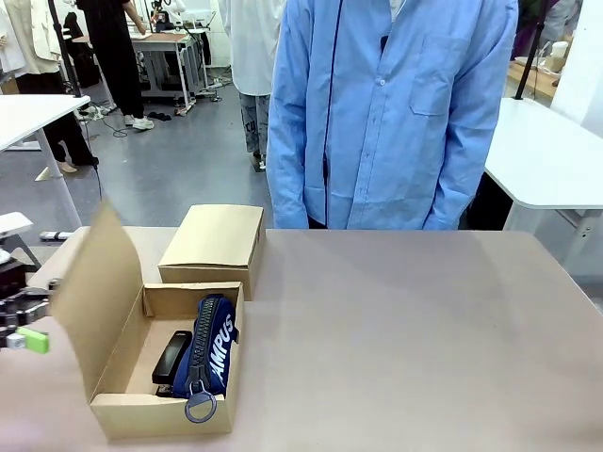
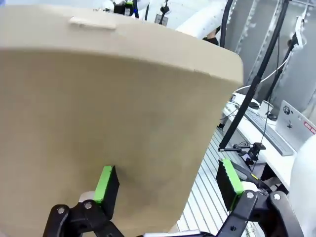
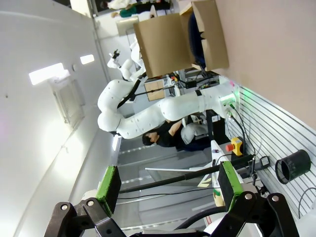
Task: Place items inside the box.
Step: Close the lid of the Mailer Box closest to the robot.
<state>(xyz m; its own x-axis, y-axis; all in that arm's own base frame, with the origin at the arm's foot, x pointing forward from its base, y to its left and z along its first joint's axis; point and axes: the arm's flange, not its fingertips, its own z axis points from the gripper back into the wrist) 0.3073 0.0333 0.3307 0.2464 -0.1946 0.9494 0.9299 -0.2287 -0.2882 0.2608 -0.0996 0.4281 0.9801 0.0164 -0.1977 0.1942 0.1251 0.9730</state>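
In the front view an open cardboard box [image 1: 141, 377] sits at the lower left of the frame on the tan worktop [image 1: 405, 330], its lid flap [image 1: 99, 292] standing up on the left side. Inside it, the navy-blue zip pencil pouch [image 1: 212, 353] lies lengthwise along the right wall, its ring pull hanging over the near wall, and the black stapler [image 1: 172, 358] lies just beside it on the left, touching or nearly so. A second, closed cardboard box [image 1: 215, 240] stands directly behind the open one, toward the upper middle-left. A person in a light blue shirt [image 1: 391, 113] stands at the far edge of the worktop, upper centre. The left pincer [image 1: 24, 325] shows at the far left edge, just outside the raised flap; in the left wrist view its green pads [image 2: 104, 183] stand wide apart, one close against the flap's outer face, the other in free air, holding nothing. In the right wrist view the right pincer [image 3: 168, 186] rises from the bottom edge with its jaws wide and nothing between them, and the open box appears small at the upper centre of that frame.
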